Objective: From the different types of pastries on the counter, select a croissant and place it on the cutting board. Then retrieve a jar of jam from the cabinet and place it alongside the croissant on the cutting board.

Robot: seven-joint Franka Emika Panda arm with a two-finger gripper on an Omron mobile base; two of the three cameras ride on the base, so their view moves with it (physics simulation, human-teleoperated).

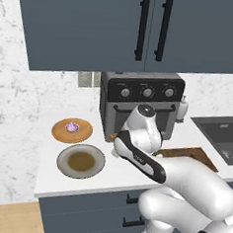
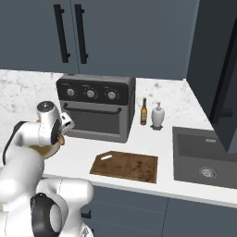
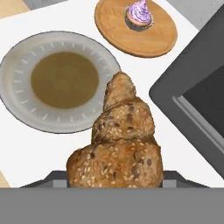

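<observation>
One croissant [image 3: 118,144] pinched in gripper [image 3: 116,177], above worktop beside oven [image 2: 97,109]. Lift clear, carry level to board [image 2: 125,167], keep pinch firm.

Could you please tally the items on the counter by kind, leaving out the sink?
Pastries: 2, croissant, cupcake
Round dishes: 2, grey plate, wooden plate
Bottles: 2, brown bottle, soap dispenser
Toaster oven: 1
Cutting board: 1
Total: 8

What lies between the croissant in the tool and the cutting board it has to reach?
Nothing visible blocks the way. The croissant sits between the tool's fingertips, just in front of the toaster oven. To the robot's right, the cutting board lies bare across open white counter.
</observation>
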